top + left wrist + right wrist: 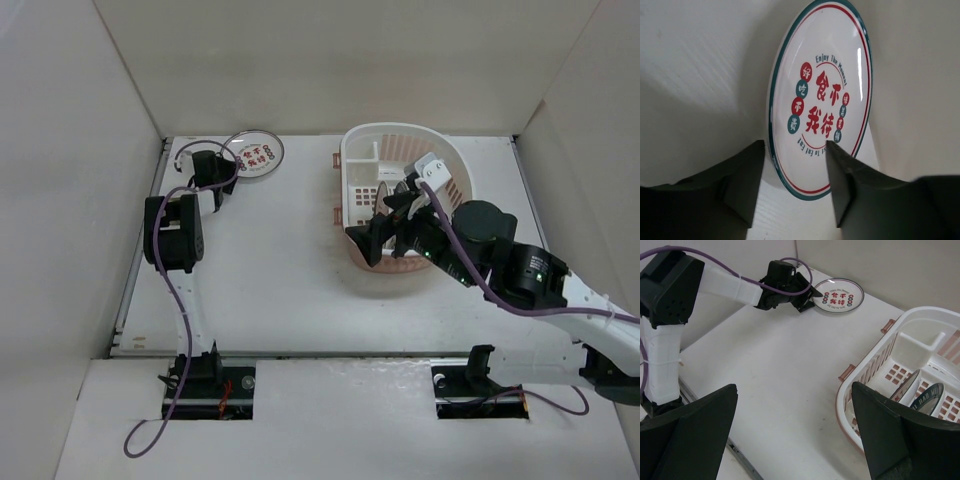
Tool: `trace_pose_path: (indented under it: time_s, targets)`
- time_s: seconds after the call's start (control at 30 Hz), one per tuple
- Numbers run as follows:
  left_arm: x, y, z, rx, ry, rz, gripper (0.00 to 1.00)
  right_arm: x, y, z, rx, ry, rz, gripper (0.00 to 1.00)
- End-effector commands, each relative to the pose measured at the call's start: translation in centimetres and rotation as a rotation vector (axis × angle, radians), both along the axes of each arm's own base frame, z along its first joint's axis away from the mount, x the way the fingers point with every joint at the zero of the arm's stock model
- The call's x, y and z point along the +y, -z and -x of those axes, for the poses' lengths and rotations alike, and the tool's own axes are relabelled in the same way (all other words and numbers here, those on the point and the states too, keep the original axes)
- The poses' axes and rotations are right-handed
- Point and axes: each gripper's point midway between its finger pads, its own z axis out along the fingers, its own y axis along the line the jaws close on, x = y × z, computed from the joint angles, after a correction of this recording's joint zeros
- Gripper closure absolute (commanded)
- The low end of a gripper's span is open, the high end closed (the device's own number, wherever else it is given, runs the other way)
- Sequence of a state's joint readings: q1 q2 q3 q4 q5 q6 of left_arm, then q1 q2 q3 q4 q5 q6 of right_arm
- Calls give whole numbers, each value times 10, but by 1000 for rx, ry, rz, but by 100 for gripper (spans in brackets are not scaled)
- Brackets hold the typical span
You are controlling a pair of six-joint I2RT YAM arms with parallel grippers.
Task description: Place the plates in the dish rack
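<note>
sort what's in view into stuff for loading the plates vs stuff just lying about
For the job:
- red-character plate, on the table
- dish rack
- lettered plate, in the rack
- second racked plate

Just there:
- purple cable
- white enclosure wall

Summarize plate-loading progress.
Done: lettered plate and another plate stand in the dish rack. In hand: left gripper fingers straddle the red-character plate rim on the table; grip unconfirmed. The right gripper is open by the rack. Left: rack that third plate.
</note>
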State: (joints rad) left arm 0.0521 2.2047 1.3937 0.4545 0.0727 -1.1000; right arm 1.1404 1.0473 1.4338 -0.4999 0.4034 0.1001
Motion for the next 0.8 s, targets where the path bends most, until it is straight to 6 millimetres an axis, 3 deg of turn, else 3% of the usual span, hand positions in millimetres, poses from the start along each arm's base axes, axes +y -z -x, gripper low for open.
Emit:
trace_pose_path:
  time_s: [0.0,0.1,0.17,0.23,0.47,0.53,0.67,0.77]
  targets:
    - [1,-7,-9,-20,-11,2,57,-11,-43,8,-65,-14,-115,0]
    - [1,0,-8,-13,-16,11,65,-11,-43,8,-65,-14,-115,0]
    - [1,5,-8,-4,-16,11,65,-11,-41,8,-61,-14,-107,0]
    - [1,9,-8,-3,-20,19,74,-10,-37,8,-57,-14,-98,0]
    - [-2,12,-12,-4,-4,28,88,-5,-34,9,-52,-32,-91,0]
    - [-2,18,-12,6,-4,29,98,-5,-34,9,-52,-32,-90,0]
    - [-7,14,-13,-3,26,34,100,-4,-32,8,-52,-32,-89,0]
    - [-7,-11,-5,-35,41,3,100,-5,-33,4,-59,-5,-102,0]
